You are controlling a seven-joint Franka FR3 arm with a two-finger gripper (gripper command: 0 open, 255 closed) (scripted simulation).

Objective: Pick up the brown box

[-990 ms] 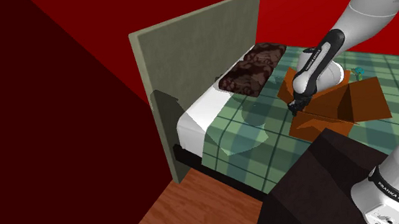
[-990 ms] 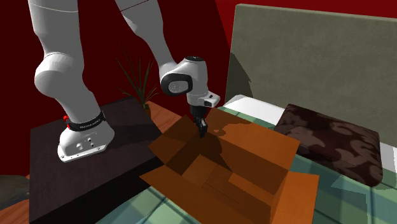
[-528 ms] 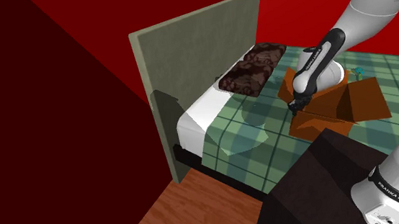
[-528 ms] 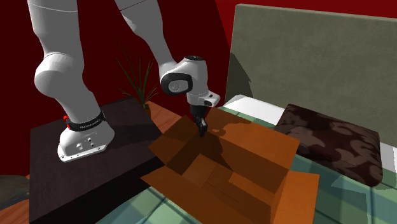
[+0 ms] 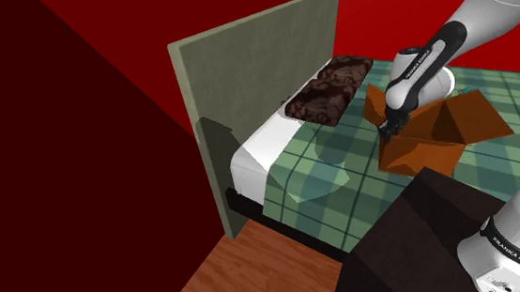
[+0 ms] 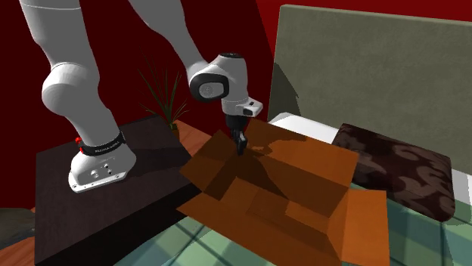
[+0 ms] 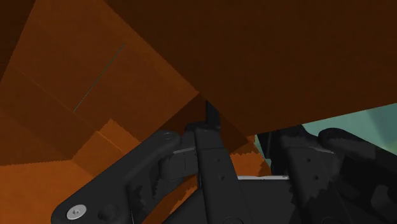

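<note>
The brown box (image 5: 439, 130) is an open cardboard carton with its flaps spread, hanging tilted just above the green plaid bed (image 5: 326, 169). My gripper (image 5: 391, 131) is shut on the box's wall nearest the headboard. From the second exterior view the gripper (image 6: 240, 145) clamps the top edge of that wall, and the box (image 6: 287, 189) slopes down away from it. In the wrist view the orange cardboard (image 7: 127, 76) runs between the two black fingers (image 7: 213, 159), one on each side of the wall.
A dark patterned pillow (image 5: 329, 90) lies beside the grey-green headboard (image 5: 262, 65). My dark stand (image 5: 415, 242) sits at the bed's near side. A plant (image 6: 163, 98) stands behind the stand. Red walls surround the bed.
The gripper has risen with the box in it. The box has come up off the bedcover and tilted, its flaps swinging wider.
</note>
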